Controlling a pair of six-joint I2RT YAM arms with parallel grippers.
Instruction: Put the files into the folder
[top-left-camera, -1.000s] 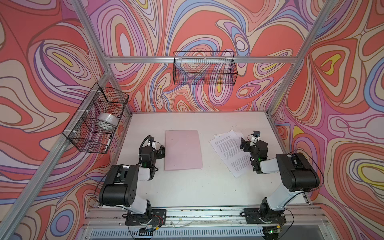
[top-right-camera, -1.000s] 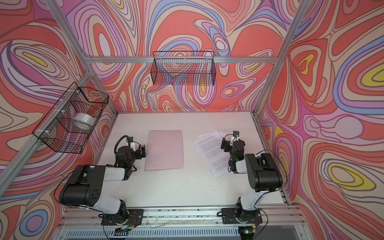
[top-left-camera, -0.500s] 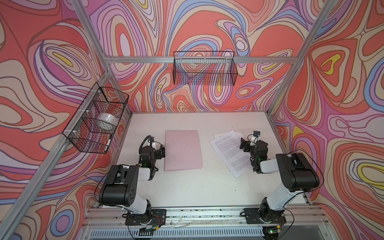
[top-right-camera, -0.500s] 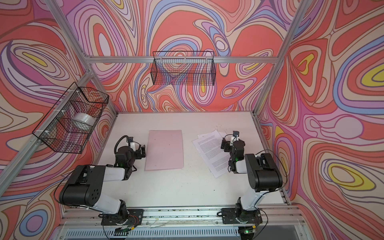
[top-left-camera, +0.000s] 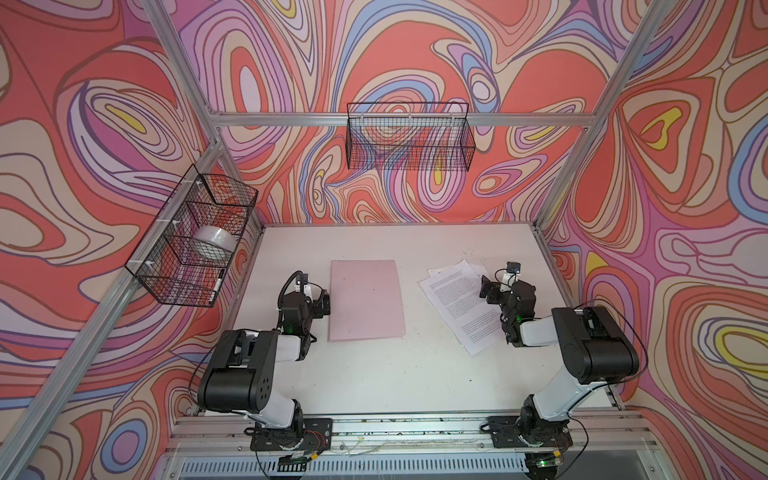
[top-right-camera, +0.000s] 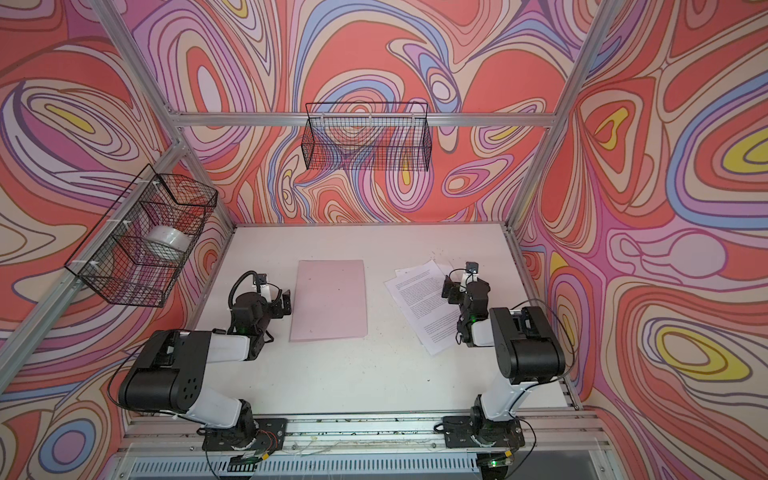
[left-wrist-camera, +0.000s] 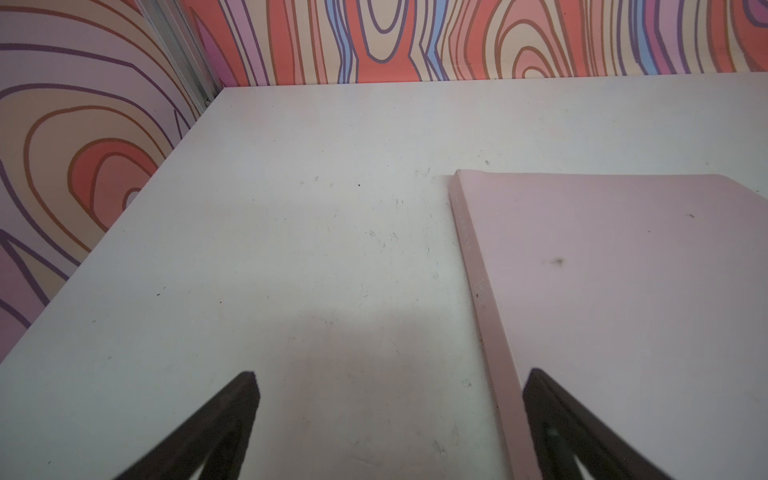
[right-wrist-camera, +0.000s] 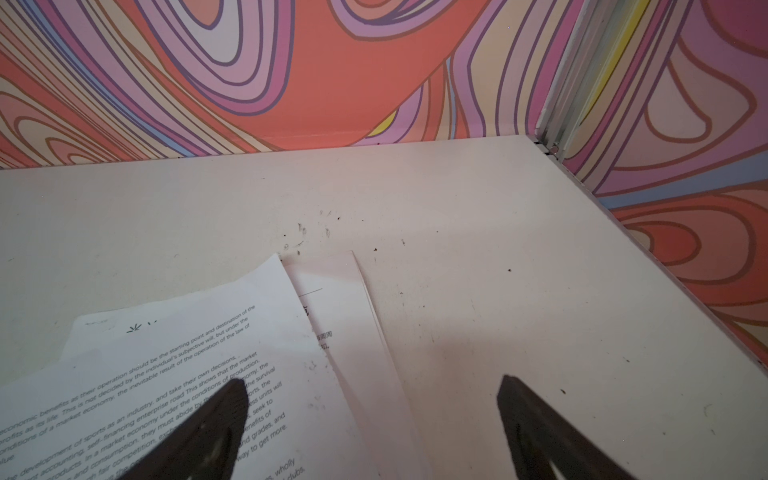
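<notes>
The pale pink folder (top-left-camera: 365, 300) (top-right-camera: 329, 300) lies closed and flat on the white table (top-left-camera: 374, 374), left of centre. The files (top-left-camera: 461, 303) (top-right-camera: 424, 303), loose white printed sheets, lie fanned out to the right. My left gripper (top-left-camera: 323, 302) (left-wrist-camera: 390, 378) hovers open at the folder's left edge (left-wrist-camera: 482, 291), one fingertip (left-wrist-camera: 540, 390) over the cover, nothing held. My right gripper (top-left-camera: 489, 290) (right-wrist-camera: 374, 386) stands open over the files' right edge (right-wrist-camera: 374, 340), one fingertip (right-wrist-camera: 232, 399) above the printed text (right-wrist-camera: 166, 374), the other above bare table.
A black wire basket (top-left-camera: 195, 237) holding a white roll hangs on the left wall. Another wire basket (top-left-camera: 409, 141) hangs on the back wall. Patterned walls and aluminium posts (top-left-camera: 552, 199) enclose the table on three sides.
</notes>
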